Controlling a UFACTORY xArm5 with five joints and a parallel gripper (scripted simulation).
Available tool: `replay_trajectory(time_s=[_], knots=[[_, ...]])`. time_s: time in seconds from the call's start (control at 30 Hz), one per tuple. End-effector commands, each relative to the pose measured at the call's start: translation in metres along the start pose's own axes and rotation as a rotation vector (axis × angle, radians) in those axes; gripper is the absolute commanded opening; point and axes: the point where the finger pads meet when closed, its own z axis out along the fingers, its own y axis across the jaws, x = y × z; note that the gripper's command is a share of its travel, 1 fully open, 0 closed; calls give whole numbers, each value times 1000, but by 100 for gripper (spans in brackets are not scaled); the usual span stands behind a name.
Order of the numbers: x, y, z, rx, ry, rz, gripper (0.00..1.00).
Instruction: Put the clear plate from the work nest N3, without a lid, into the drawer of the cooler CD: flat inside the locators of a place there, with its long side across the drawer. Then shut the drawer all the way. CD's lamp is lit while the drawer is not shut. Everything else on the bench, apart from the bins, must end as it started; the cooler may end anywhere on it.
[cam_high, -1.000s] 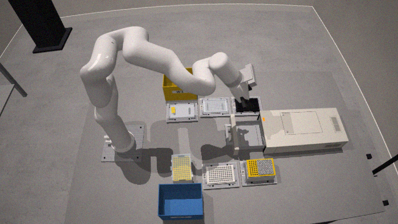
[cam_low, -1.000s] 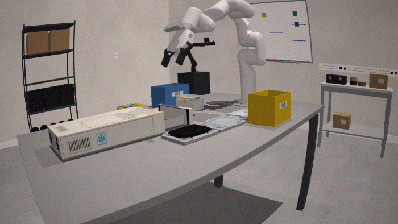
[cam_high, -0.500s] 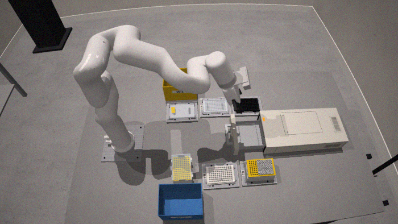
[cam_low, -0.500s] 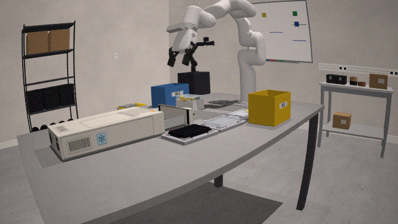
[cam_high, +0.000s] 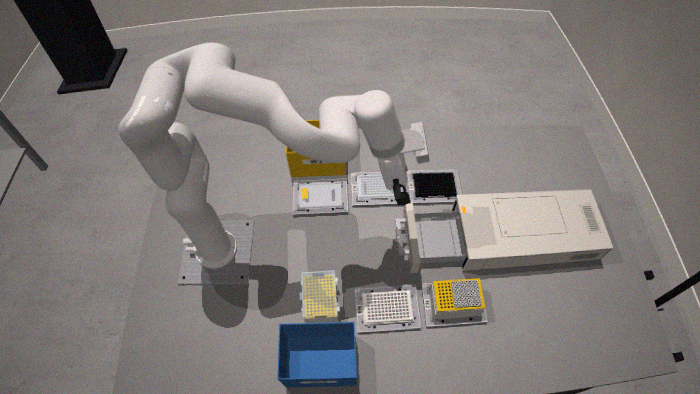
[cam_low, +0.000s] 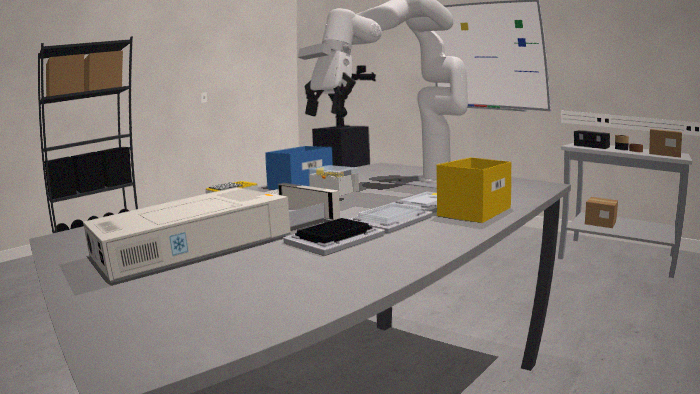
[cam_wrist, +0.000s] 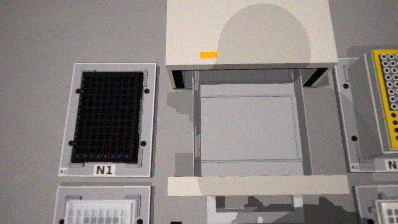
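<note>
arm (cam_high: 235, 95): glossy white, fat rounded tube links, bulbous capped joints; no cables visible
base plate (cam_high: 243, 227): flat light-grey square, dark screw dots at corners, small white block on its 9 o'clock edge
wrist link (cam_low: 331, 65): white, tapering housing, small dark marks on its side
camera bracket (cam_low: 314, 50): flat grey tab off wrist at 9 o'clock
gripper (cam_low: 327, 102): black, two angular linkage fingers, spread wide
background: black shape on black box, separate from the arm

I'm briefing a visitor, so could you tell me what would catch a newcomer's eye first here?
The white arm arches over the bench, its open gripper held high and empty. Beneath it the cream cooler has its drawer pulled out, with an orange lamp lit. The yellow bin and blue bin stand out in colour.
</note>
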Motion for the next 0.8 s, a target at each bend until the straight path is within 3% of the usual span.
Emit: replay_trajectory(time_s=[0.0,0.07,0.23,0.27,0.33,0.37,0.53,0.6,0.77], knots=[[-13,4,-6,-3,-21,-3,100],[-22,6,-9,-9,-85,-11,100],[-36,10,-13,-9,-86,-11,100],[-41,11,-14,-11,-119,-14,100],[-41,11,-14,-11,-119,-14,100],[-46,12,-16,-13,-150,-18,100],[-60,16,-20,-13,-150,-18,100],[-70,18,-24,-15,-215,-25,100],[-85,21,-29,-16,-215,-25,100]])
